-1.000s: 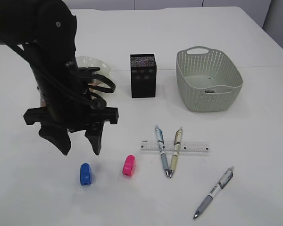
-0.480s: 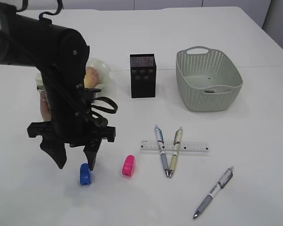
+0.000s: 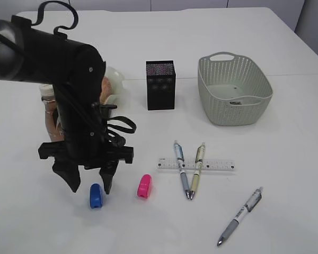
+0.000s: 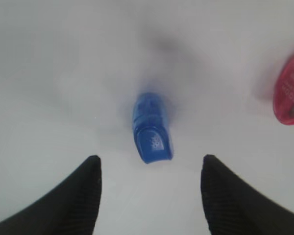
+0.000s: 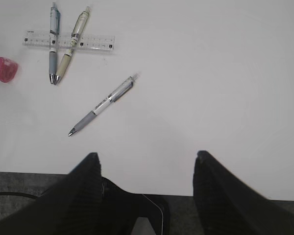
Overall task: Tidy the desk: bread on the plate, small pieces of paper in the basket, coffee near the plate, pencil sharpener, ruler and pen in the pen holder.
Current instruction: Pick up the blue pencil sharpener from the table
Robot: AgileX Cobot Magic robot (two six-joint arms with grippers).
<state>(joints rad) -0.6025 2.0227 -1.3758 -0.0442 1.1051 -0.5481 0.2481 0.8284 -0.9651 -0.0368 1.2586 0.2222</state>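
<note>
My left gripper [image 3: 90,186] hangs open just above the desk [image 3: 286,159], its fingertips straddling the near end of a blue pencil sharpener [image 3: 96,196]. In the left wrist view that blue pencil sharpener [image 4: 151,128] lies just ahead of the open left gripper [image 4: 152,164], untouched. A pink sharpener [image 3: 144,186] lies to the right. Two pens [image 3: 182,169] cross the clear ruler [image 3: 212,164]; a third pen [image 3: 241,216] lies nearer. Behind the arm I see part of the bread [image 3: 105,87], plate [image 3: 115,79] and coffee [image 3: 49,111]. My right gripper [image 5: 147,155] is open and empty.
The black mesh pen holder [image 3: 160,84] stands at mid-table, the grey-green basket [image 3: 234,90] to its right. In the right wrist view the desk's front edge [image 5: 235,197] runs under the fingers, with the third pen [image 5: 103,104] and ruler [image 5: 68,40] beyond.
My left arm has come down and forward, bringing its open fingers from well above the desk to around the blue sharpener. Nothing else has moved.
</note>
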